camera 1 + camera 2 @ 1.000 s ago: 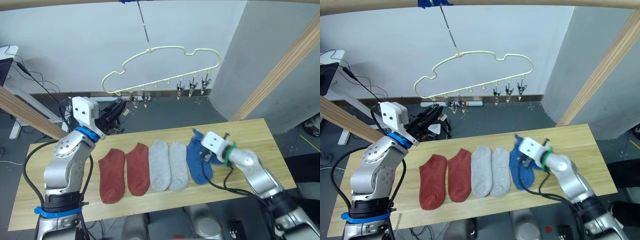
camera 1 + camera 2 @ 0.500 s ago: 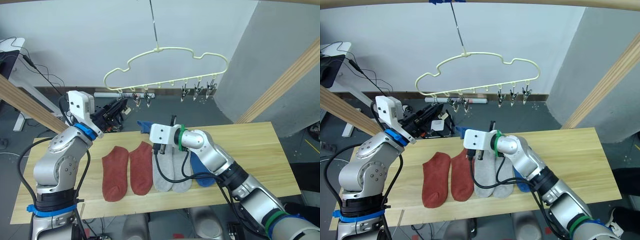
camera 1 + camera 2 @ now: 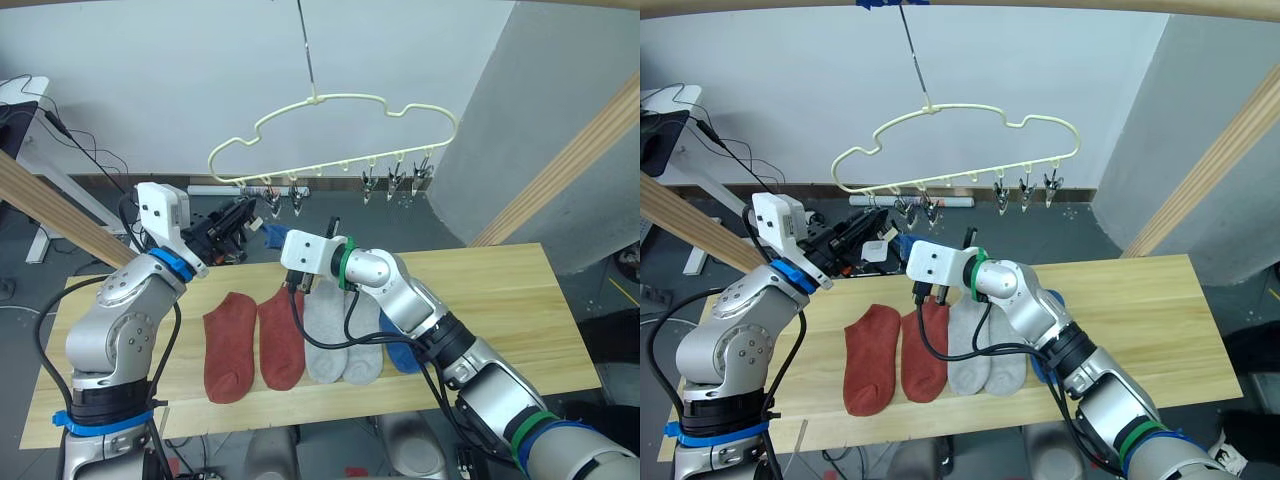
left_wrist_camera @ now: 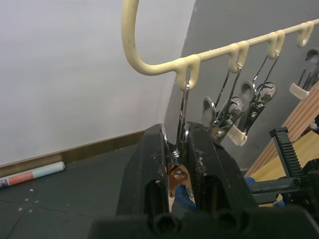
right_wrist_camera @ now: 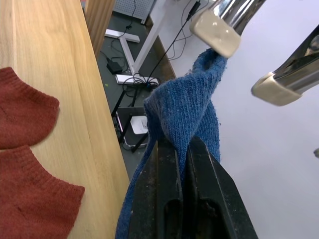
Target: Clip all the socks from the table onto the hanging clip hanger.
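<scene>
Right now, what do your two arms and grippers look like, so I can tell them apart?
Both arms are silver-grey metal with black joints and loose black cables. The left arm has blue rings and a white box at the wrist; the right arm has a green ring behind its white wrist box, plus green and blue bands nearer the shoulder. The left gripper and right gripper have black fingers.

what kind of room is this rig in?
Looks like a lab or workshop test setup, not a home. A plain wooden table holds the socks, a clip hanger hangs on a wire from a wooden pole frame, and loose cables run over a bare grey floor.
</scene>
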Action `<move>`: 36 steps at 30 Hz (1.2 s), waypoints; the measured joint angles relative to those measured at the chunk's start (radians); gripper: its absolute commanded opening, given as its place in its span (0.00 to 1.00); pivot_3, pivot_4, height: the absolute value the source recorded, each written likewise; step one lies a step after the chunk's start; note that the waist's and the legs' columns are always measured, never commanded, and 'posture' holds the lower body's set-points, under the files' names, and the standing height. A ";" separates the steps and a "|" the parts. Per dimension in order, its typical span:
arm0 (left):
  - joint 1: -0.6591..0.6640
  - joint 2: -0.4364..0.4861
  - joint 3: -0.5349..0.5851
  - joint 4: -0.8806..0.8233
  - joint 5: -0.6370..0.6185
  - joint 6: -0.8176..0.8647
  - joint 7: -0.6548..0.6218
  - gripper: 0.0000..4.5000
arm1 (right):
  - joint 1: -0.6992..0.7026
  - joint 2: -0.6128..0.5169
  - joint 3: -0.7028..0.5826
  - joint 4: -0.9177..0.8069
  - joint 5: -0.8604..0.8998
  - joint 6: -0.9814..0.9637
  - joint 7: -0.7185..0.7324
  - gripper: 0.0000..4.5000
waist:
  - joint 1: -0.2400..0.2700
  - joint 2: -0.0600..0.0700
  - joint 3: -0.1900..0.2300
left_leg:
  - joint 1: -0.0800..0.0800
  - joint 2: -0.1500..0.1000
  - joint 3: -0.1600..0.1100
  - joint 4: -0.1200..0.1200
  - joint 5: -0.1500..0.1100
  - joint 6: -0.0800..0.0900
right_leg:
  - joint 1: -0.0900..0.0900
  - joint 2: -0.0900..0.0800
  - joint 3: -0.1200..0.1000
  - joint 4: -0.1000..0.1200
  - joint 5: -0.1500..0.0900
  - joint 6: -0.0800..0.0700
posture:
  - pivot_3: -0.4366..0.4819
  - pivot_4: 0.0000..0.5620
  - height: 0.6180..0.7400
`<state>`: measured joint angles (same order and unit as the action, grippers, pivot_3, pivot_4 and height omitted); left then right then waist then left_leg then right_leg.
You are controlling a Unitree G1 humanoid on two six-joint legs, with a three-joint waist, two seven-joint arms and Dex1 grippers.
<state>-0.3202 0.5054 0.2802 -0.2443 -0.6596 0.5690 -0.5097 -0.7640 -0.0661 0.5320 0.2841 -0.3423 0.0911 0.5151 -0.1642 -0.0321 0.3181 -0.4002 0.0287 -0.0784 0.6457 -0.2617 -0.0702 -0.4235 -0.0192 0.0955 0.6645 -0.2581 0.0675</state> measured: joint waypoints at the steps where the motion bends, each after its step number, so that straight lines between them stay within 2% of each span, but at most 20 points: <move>1: 0.000 -0.001 0.000 0.000 0.000 0.000 0.001 0.05 | 0.000 0.002 0.000 0.000 0.000 -0.003 0.000 0.00 | 0.000 0.000 0.000 | 0.000 0.000 0.000 0.000 0.000 0.000 | 0.000 0.000 0.000 0.000 0.000 0.000 | 0.29 0.52 1.00; 35: 0.014 -0.019 -0.007 -0.012 0.003 -0.007 0.019 0.05 | -0.042 0.057 -0.011 0.040 -0.025 -0.006 -0.019 0.00 | -0.001 0.000 0.000 | 0.000 0.000 0.000 0.001 0.000 0.000 | 0.000 0.000 0.000 0.001 0.000 0.000 | 0.29 0.51 1.00; 36: 0.015 -0.020 -0.007 -0.015 0.003 -0.007 0.022 0.13 | -0.042 0.058 -0.012 0.040 -0.024 -0.006 -0.019 0.00 | -0.001 0.000 0.000 | 0.000 0.000 0.000 0.001 0.000 0.000 | 0.000 0.000 0.000 0.001 0.000 0.000 | 0.29 0.51 1.00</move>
<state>-0.3049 0.4855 0.2733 -0.2594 -0.6567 0.5623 -0.4882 -0.8057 -0.0079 0.5204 0.3239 -0.3666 0.0849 0.4958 -0.1654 -0.0324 0.3178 -0.4000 0.0287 -0.0784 0.6464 -0.2617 -0.0702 -0.4235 -0.0192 0.0954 0.6657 -0.2579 0.0671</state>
